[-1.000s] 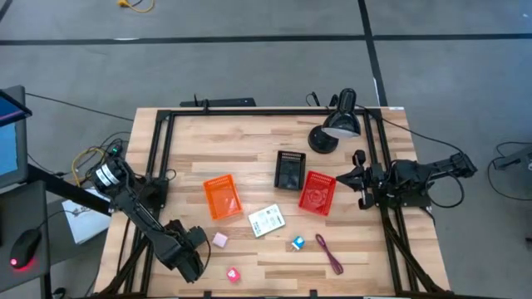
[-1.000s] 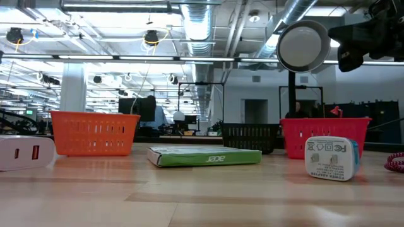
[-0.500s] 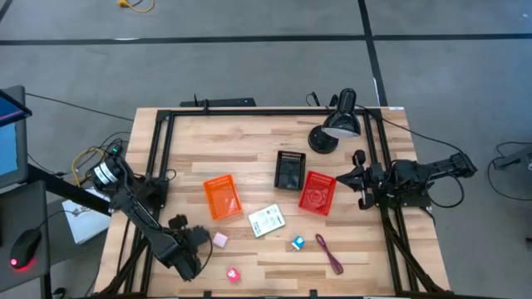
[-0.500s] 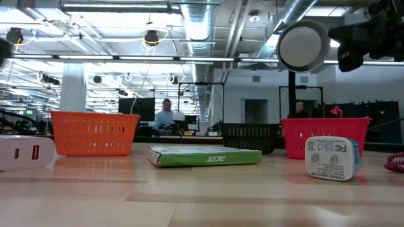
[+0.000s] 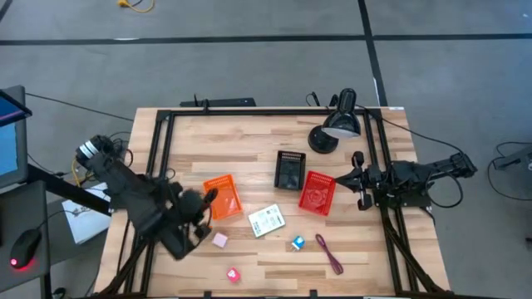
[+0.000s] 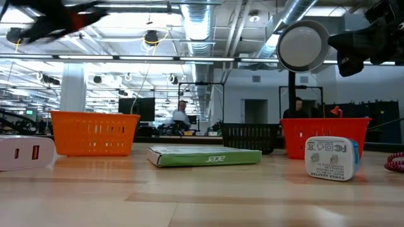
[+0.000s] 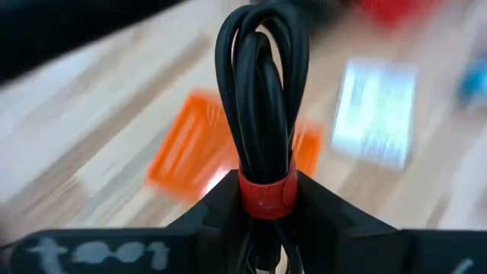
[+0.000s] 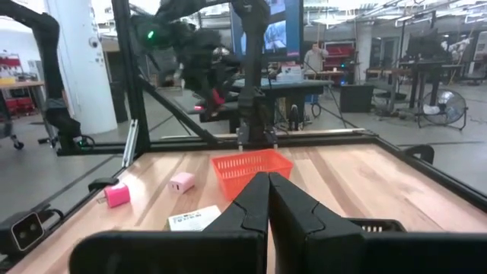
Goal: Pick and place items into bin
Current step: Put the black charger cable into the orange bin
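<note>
On the worktop [image 5: 249,141], the left tool [image 5: 202,218] hangs at the orange basket's [image 5: 221,197] nine o'clock edge, clamping a coiled black cable [image 7: 259,106]. The right tool [image 5: 357,178], pinched closed and empty, waits at three o'clock. The white packet [image 5: 267,220] lies centre; cubes and dark-red cable lie toward six o'clock.

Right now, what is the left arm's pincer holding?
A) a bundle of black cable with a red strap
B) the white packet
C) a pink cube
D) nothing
A: the left wrist view shows the left pincer shut on a looped black cable bundle with a red strap.
</note>
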